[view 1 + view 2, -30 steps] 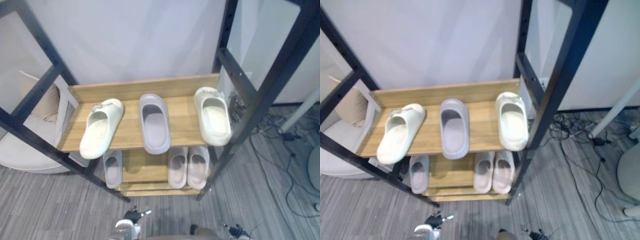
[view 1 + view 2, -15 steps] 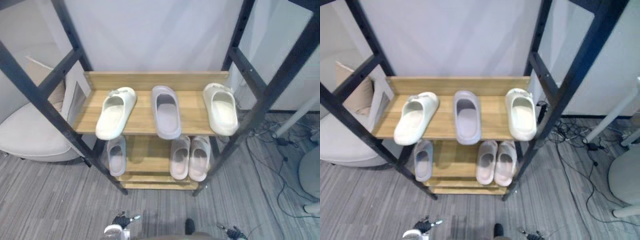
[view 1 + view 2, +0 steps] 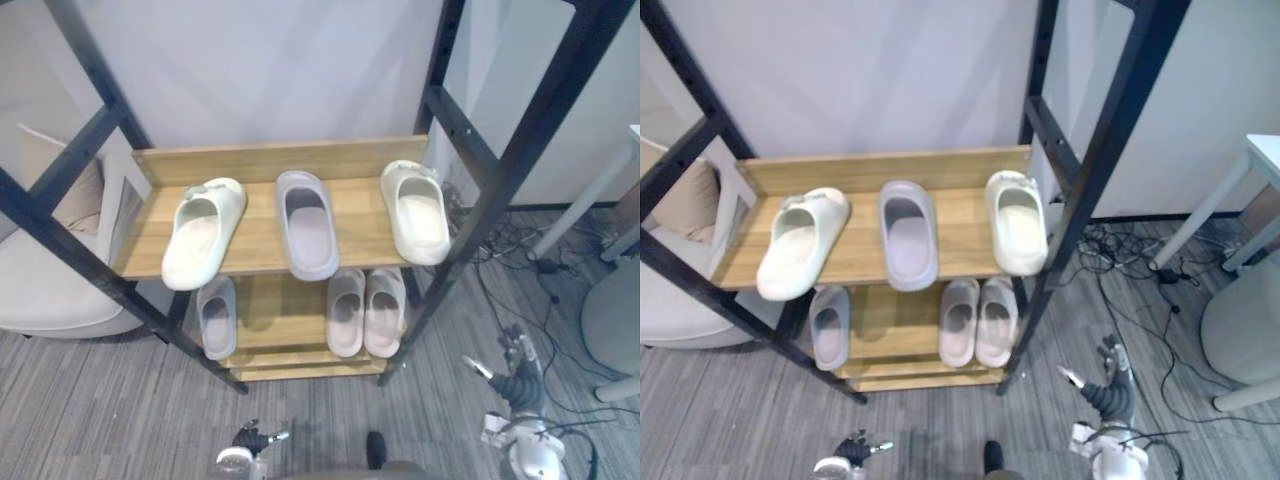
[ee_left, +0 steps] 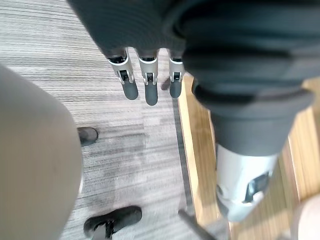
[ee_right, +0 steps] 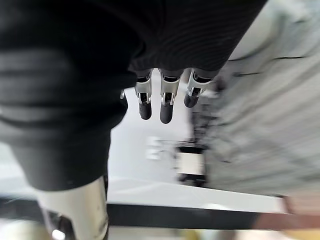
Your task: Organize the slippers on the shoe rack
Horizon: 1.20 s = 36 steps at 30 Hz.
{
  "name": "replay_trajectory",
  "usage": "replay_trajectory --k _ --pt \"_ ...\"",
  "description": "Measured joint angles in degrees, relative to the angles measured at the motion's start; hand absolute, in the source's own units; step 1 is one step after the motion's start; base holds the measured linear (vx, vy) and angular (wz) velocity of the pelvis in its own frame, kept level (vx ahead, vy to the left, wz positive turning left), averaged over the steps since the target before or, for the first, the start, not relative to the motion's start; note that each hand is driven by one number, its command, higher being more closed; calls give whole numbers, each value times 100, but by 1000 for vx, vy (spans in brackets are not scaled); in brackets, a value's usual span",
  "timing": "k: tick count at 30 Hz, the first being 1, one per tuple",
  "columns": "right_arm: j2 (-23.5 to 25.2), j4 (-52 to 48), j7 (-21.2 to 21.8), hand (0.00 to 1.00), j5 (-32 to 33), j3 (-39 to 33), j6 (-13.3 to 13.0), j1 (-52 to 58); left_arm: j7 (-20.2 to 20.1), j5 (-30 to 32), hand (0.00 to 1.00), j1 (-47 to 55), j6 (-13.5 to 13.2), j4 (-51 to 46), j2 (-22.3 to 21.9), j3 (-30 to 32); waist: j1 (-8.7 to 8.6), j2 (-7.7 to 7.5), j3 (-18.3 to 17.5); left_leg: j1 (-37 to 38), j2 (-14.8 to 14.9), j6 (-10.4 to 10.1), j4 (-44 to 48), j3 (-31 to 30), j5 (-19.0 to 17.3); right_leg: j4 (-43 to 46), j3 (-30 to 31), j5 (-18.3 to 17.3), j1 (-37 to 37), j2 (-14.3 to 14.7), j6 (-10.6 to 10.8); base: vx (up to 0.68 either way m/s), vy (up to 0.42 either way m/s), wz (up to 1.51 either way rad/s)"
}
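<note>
Grey plank floor [image 3: 90, 410], white wall behind. Wooden shoe rack [image 3: 270, 160] with two shelves.

Upper shelf: skewed cream slipper [image 3: 203, 245], lilac slipper [image 3: 306, 224] in the middle, second cream slipper [image 3: 418, 210] well apart from the first.

Lower shelf: lone lilac slipper [image 3: 216, 316], pink pair [image 3: 365, 310] side by side.

Left hand [image 3: 250, 438] is low and right hand [image 3: 518, 380] is rising, both short of the rack, fingers straight, holding nothing.

Step, as judged: approach, no slipper touched yet. Next move likely needs a reach for the upper right cream slipper, so like colours can pair up.
</note>
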Motion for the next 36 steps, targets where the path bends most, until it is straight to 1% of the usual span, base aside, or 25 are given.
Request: replay_trajectory --k 1,2,3,4,5,6,8,10,13,14,15,16,19,21,23,25,28,30,32,36 --pt "-6 -166 19 0 -20 109 -72 0 0 1 0 1 -16 2 1 -91 0 1 0 6 -15 2 -1 -7 -1 32 -1 -28 -1 -19 19 -4 41 6" --pt "-24 -390 18 0 -170 246 -174 -12 -1 4 0 -4 -64 3 -5 -165 -2 -9 4 13 -43 12 -6 -28 -7 89 -3 -68 -15 -47 39 2 37 8" --pt "-37 -463 18 0 -224 284 -205 -14 -1 6 0 -7 -79 3 -7 -185 -2 -13 5 9 -52 25 -8 -41 -14 102 -2 -80 -24 -55 51 4 40 9" --pt "-149 -608 12 0 -318 406 -321 -55 1 8 0 -26 -100 3 -8 -217 0 -34 18 -3 -87 52 -8 -70 -30 167 -6 -106 -60 -87 80 -12 44 9" --pt "-205 -716 12 0 -425 440 -362 -64 9 9 0 -40 -103 0 0 -291 14 -44 26 -5 -110 67 -8 -90 -29 197 -13 -121 -65 -120 96 -12 44 9" --pt "-227 -732 11 0 -428 452 -391 -71 12 13 0 -39 -108 -1 2 -300 21 -46 27 -6 -116 76 -8 -100 -28 202 -16 -128 -65 -133 106 -16 44 8" --pt "-426 -890 -2 0 -435 598 -402 -149 37 92 0 -36 -140 -1 1 -300 46 -44 29 5 -163 104 -8 -114 -27 299 -24 -175 -88 -202 141 -9 36 5" --pt "-506 -950 -11 0 -435 675 -458 -172 40 109 0 -33 -159 0 2 -300 49 -43 30 -5 -187 116 -10 -116 -20 379 -22 -205 -132 -230 159 -4 15 2" --pt "-649 -1081 -60 0 -429 852 -474 -207 46 110 0 -32 -170 5 8 -300 51 -48 43 -6 -233 150 -15 -153 0 479 -57 -263 -150 -290 189 -8 21 10" --pt "-681 -1126 -67 0 -412 939 -534 -267 54 112 0 -32 -172 5 11 -299 51 -53 46 -10 -251 165 -18 -189 10 493 -69 -267 -149 -310 193 -31 42 23" --pt "-944 -1121 -89 0 -367 1237 -562 -697 117 115 0 -32 -177 2 12 -299 79 -64 54 -20 -308 234 -39 -284 54 549 -125 -290 -147 -385 221 -34 41 25" --pt "-1017 -1118 -87 0 -367 1302 -562 -769 123 115 0 -33 -177 1 12 -299 79 -67 55 -19 -317 249 -50 -292 64 561 -139 -295 -147 -399 226 -36 41 21" --pt "-1063 -1112 -87 0 -367 1325 -562 -880 126 115 0 -31 -177 -2 13 -298 103 -74 59 -20 -331 257 -55 -300 68 563 -143 -295 -147 -415 227 -3 5 2" --pt "-1222 -997 -91 0 -353 1325 -559 -1226 124 116 0 -15 -175 10 28 -287 94 -92 70 -29 -343 268 -63 -329 76 557 -173 -294 -147 -426 228 -10 4 2" --pt "-1746 -313 -90 0 89 1319 -479 -2226 104 113 0 -18 -169 -2 47 -274 121 -129 49 -129 -359 295 -96 -437 110 455 -271 -268 -138 -450 240 -23 -2 25" --pt "-1808 -135 -81 0 137 1318 -371 -2486 100 110 0 -21 -167 -80 45 -216 182 -135 52 -216 -340 285 -111 -540 173 375 -414 -244 -138 -456 225 21 -19 38" --pt "-1892 249 -49 0 142 1333 -330 -2857 103 109 0 21 -163 -128 51 -51 219 -136 57 -229 -295 261 -120 -623 191 361 -543 -241 -129 -430 216 70 -31 21" --pt "-2195 784 -37 0 269 1334 -258 -3340 81 105 0 30 -155 -126 51 -23 219 -131 55 -306 -296 261 -118 -661 191 315 -564 -240 -129 -429 215 13 -8 6" --pt "-2434 1317 -54 0 373 1322 -94 -3753 21 102 0 36 -156 -129 55 53 227 -142 62 -363 -296 260 -120 -720 192 249 -627 -232 -129 -430 210 15 1 16" --pt "-2443 1847 -61 0 491 1478 10 -4233 14 93 0 90 -155 -194 84 117 252 -144 63 -416 -290 240 -116 -770 204 178 -732 -222 -131 -416 195 55 -4 12"
